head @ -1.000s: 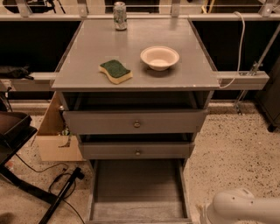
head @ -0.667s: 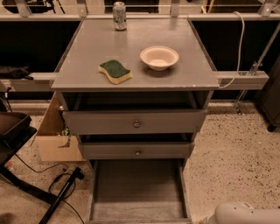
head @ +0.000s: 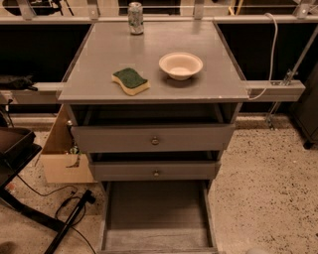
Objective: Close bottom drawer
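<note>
The white arm that filled the lower right of the camera view has sunk almost out of it. Only a pale sliver of arm [head: 257, 251] shows at the bottom edge, out beyond the front right corner of the counter [head: 149, 49]. The tool itself is out of view, so I cannot tell whether it is wide or narrow.

The bottom drawer [head: 156, 211] lies pulled far out below the counter's front edge, with its plain floor bare. Its front is cut off by the bottom of the view, and its knob is not visible.

The step in hand looks like the approach, with no contact made yet. The next move likely calls for bringing the tool low against the drawer's front and pushing straight back under the counter.

By count:
- Three drawers, with the top drawer [head: 154, 139] and middle drawer [head: 155, 171] each showing one knob.
- One can [head: 135, 11] at the back edge.
- One bowl [head: 181, 65].
- One sponge [head: 130, 81].
- One cardboard box [head: 62, 158] on the floor by the left edge.
</note>
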You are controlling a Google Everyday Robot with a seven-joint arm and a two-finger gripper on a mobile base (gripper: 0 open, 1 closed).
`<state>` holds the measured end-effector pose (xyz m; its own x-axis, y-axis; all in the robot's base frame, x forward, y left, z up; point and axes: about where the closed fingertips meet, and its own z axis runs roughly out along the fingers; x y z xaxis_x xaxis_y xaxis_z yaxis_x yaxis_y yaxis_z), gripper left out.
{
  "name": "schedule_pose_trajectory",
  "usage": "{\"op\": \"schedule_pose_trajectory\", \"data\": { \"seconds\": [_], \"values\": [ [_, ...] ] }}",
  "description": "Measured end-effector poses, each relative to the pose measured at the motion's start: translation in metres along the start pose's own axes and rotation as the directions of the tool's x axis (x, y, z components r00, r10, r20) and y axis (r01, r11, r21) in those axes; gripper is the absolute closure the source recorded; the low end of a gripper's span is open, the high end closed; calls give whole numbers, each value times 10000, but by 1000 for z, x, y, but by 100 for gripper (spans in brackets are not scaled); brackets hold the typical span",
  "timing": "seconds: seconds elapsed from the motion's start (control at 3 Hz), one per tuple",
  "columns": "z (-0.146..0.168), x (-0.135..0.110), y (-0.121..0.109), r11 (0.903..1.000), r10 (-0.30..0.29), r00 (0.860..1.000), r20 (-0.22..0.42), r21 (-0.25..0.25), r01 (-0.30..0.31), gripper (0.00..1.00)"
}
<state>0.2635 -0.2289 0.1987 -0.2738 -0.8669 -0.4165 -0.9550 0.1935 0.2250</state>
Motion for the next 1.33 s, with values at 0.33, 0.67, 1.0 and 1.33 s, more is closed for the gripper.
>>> {"op": "schedule_pose_trajectory", "data": {
  "seconds": [0.33,0.67,1.0,1.33],
  "values": [
    [31,-2,-29,9999,-134,9928,1188,-33,139,100],
    [28,2,-37,9998,-169,9940,1083,125,157,100],
    [64,-2,-21,9996,-237,9967,774,-103,246,100],
    [117,-7,-21,9972,-621,9940,896,481,580,100]
  ]
}}
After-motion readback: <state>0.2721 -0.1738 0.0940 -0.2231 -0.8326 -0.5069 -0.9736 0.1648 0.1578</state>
